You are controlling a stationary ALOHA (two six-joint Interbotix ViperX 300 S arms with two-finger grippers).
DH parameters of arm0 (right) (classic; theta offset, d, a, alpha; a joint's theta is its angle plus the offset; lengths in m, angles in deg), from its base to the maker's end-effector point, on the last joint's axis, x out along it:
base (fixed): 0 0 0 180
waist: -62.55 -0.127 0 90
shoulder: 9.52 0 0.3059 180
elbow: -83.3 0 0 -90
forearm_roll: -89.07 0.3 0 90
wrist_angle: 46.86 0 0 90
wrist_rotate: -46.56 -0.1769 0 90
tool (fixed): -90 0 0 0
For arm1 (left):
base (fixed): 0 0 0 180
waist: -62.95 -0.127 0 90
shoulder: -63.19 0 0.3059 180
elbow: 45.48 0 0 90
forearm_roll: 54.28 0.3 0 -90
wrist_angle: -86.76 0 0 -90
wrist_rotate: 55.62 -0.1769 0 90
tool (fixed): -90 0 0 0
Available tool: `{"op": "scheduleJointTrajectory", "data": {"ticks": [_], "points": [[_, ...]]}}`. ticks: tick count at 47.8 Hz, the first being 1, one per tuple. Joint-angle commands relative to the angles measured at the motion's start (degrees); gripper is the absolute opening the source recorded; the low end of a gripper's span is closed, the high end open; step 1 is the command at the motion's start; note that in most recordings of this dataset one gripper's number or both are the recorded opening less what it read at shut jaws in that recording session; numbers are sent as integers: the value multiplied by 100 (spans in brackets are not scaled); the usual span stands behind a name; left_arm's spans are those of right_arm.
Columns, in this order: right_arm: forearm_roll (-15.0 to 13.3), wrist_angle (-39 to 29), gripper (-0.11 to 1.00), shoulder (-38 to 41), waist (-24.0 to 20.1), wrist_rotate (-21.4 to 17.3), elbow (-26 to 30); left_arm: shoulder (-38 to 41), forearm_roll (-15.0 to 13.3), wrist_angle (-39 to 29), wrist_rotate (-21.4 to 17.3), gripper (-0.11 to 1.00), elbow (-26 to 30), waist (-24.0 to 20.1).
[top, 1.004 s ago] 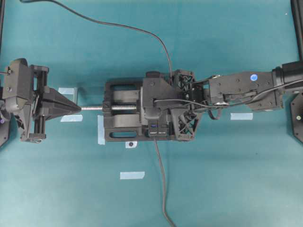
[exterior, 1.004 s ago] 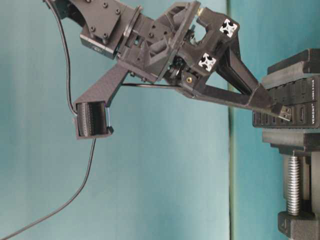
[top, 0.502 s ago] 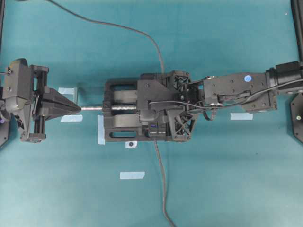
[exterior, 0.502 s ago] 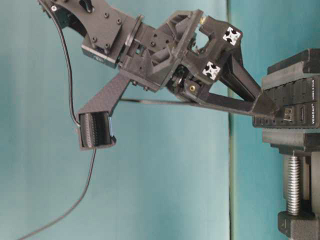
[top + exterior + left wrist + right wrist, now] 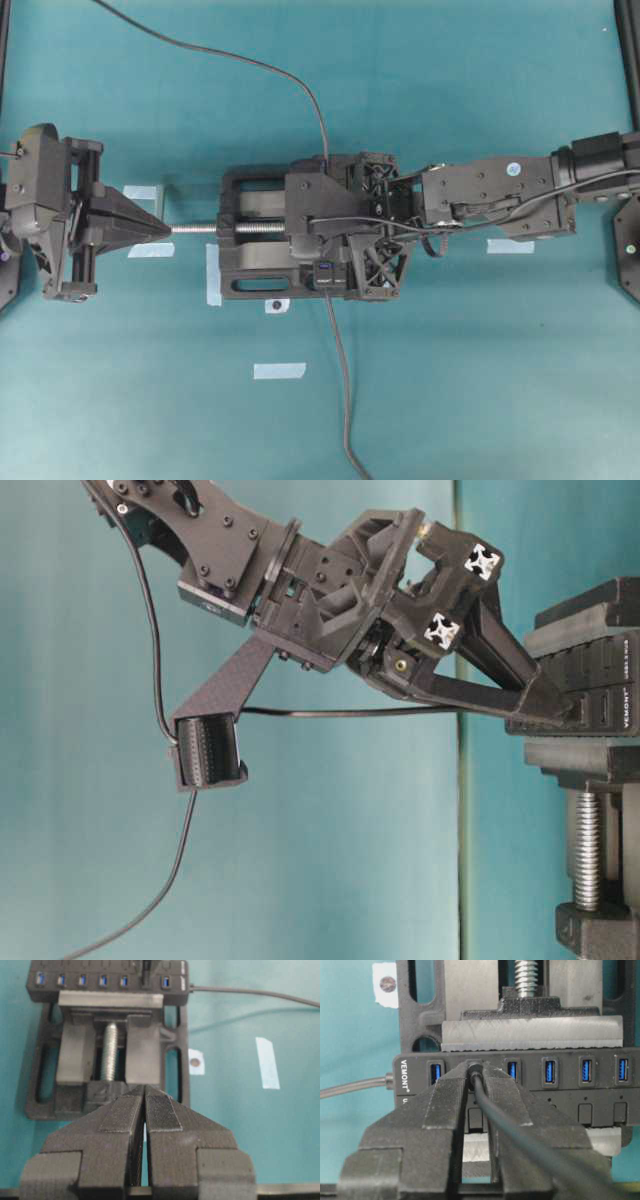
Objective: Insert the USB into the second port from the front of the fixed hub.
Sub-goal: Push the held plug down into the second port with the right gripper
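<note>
Since a second ago the right gripper [image 5: 475, 1090] has pushed further over the vise [image 5: 255, 262], and its tips now sit right against the hub [image 5: 600, 1080] face instead of just short of it. Up close in the right wrist view, the fingers [image 5: 445, 1110] are pinched on the USB plug [image 5: 472, 1069], whose tip is at the second socket in from the end marked "VEMONT"; looks seated, though the fingers hide how deep. Its thin cable [image 5: 520, 1130] runs back between them. A thicker grey cable [image 5: 350, 1087] leaves the hub's labelled end.

Room is tight: vise jaw just behind the hub, button row just below the sockets. From table level the right arm slopes down onto the hub, wrist bent.

Far side, the left gripper [image 5: 145, 1110] is pressed together, holding nothing, close to the end of the vise screw [image 5: 110, 1050], with bits of tape [image 5: 279, 370] on the open teal mat [image 5: 480, 380].
</note>
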Motion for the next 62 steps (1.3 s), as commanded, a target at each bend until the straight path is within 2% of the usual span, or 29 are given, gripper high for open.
{"op": "scheduleJointTrajectory", "data": {"ticks": [1,62], "points": [[-9,-26,5,0,9,53,26,-9,9,53,9,0,62,0],[62,-167,5,26,-88,-18,26,-9,9,62,9,0,62,0]]}}
